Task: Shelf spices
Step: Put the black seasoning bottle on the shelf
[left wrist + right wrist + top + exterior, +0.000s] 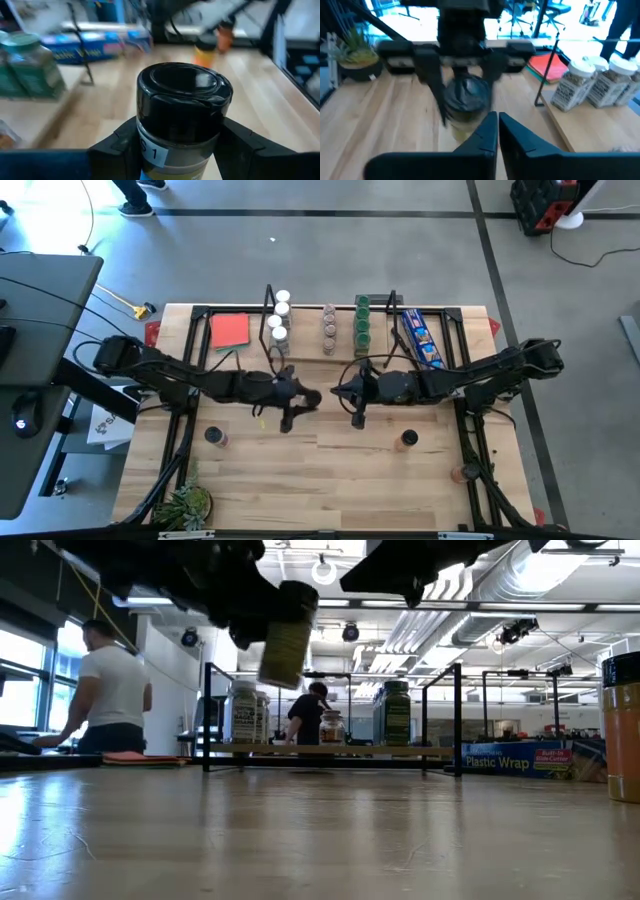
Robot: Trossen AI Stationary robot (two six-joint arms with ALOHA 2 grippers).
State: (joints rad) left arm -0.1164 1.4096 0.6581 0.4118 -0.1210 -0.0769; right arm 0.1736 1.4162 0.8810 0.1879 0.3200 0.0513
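1. Nearest, at the front of the table (pixel 300 470): a small potted plant (pixel 186 503) on the front-left corner, and two loose jars standing apart, one front-left with a dark cap (pixel 212 436), one front-right (pixel 408 439). Another black-capped jar (pixel 460 473) sits by the right edge.
2. Mid-table, left gripper (pixel 300 408): raised off the board, fingers pinching a black-capped jar (pixel 182 107) on both sides. Low view shows that jar tilted in the air, greenish-brown contents, clear of the table. A white label strip marked "1" sits below the cap.
3. Mid-table, right gripper (pixel 350 402): facing the left one, just beside it, not touching. Its wrist view shows the two fingers (pixel 485 135) pressed together with only a thin slit between them, nothing held.
4. Farther back, the shelf (pixel 330 345): light wooden board, thin black end frames. On it, four white-capped jars (pixel 279 320) staggered at the left, brown-capped jars (pixel 328 328) in the middle, green-capped jars (pixel 362 320) at the right.
5. Beside the shelf: a red-orange card (pixel 230 330) flat on the table at its left, a long blue plastic-wrap box (pixel 420 338) at its right.
6. Beyond the table, low view: two people in the room, one in a white shirt (pixel 112 690) at left, one in dark clothing (pixel 308 715) behind the shelf.
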